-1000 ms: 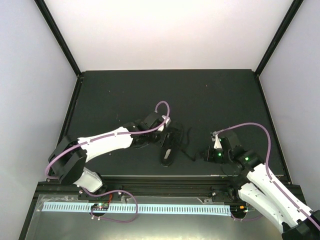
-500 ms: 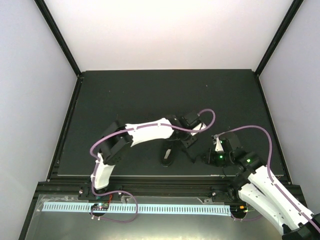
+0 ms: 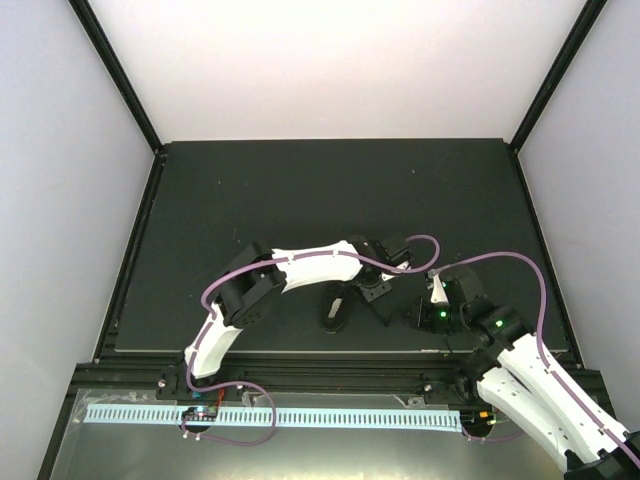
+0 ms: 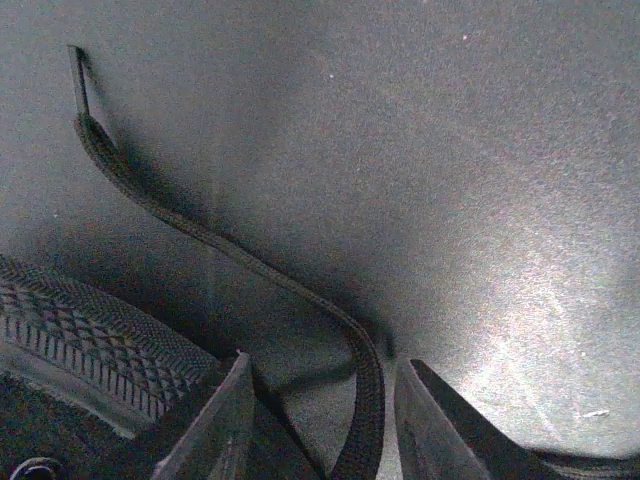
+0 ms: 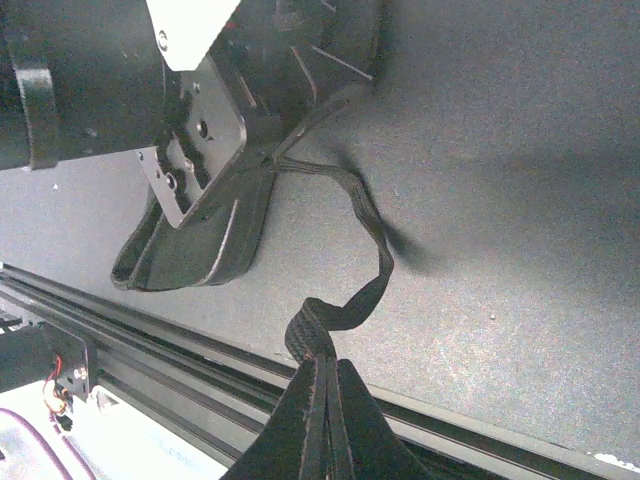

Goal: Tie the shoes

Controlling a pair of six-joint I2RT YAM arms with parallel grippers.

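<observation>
The black shoe (image 3: 335,310) lies untied near the front edge of the dark mat (image 3: 300,190); the right gripper (image 5: 322,385) is clamped on one lace (image 5: 365,215); the left gripper (image 4: 322,395), jaws parted, straddles a second lace (image 4: 200,235) without gripping it; no knot shows, so nearly all the tying appears undone.

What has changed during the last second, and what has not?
The left gripper swung rightward over the shoe, toward the right gripper, and now straddles a loose lace, jaws open. Shoe and right gripper, shut on the other lace, stayed put.
</observation>
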